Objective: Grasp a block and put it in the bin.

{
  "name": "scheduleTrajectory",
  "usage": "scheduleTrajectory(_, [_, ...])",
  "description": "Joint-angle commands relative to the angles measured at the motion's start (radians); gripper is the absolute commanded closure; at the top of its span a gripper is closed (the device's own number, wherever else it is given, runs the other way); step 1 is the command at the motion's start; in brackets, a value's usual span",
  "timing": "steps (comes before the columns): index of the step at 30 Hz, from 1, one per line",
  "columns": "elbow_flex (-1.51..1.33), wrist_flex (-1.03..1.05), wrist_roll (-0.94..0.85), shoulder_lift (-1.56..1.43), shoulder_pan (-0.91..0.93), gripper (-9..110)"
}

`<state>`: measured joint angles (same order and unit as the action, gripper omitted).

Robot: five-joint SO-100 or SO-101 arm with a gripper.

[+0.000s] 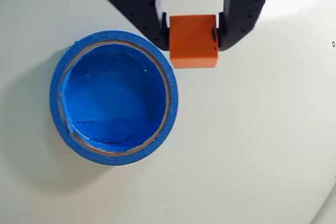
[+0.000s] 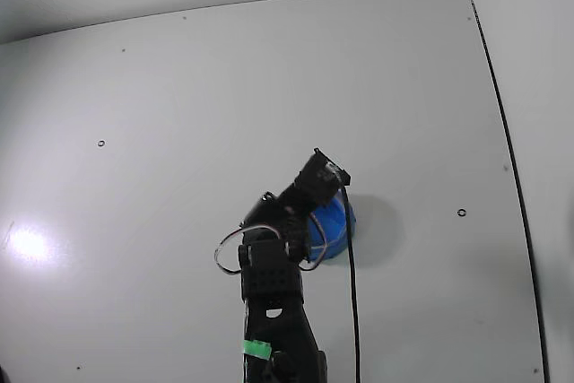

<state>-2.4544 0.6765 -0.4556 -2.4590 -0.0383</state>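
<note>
The block, orange in the wrist view, sits clamped between the two black fingers of the end effector, one finger pressed to each side face. Down and to the left of the end effector in that view lies the bin, a blue ring with a blue floor; its rim comes just beside the block's lower left corner, and the block is outside the opening. The bench is plain white and glossy, with glare near the top right. In the fixed view the arm covers most of the bin. Bare white surface spreads widely around on every side there, up to a wall edge at right.
</note>
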Motion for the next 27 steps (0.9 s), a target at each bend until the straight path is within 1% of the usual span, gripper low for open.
scheduleTrajectory(1, [-0.017,-0.095,-0.055,-0.044,0.009,101])
scheduleTrajectory(8, [-0.026,-0.336,-0.060,0.161,0.012,101])
scheduleTrajectory(12, [-0.031,-0.436,-0.069,0.262,0.011,101])
scheduleTrajectory(18, [-0.032,-0.477,-0.071,0.334,0.020,101])
scheduleTrajectory(27, [-0.032,-0.477,-0.072,0.333,0.184,101])
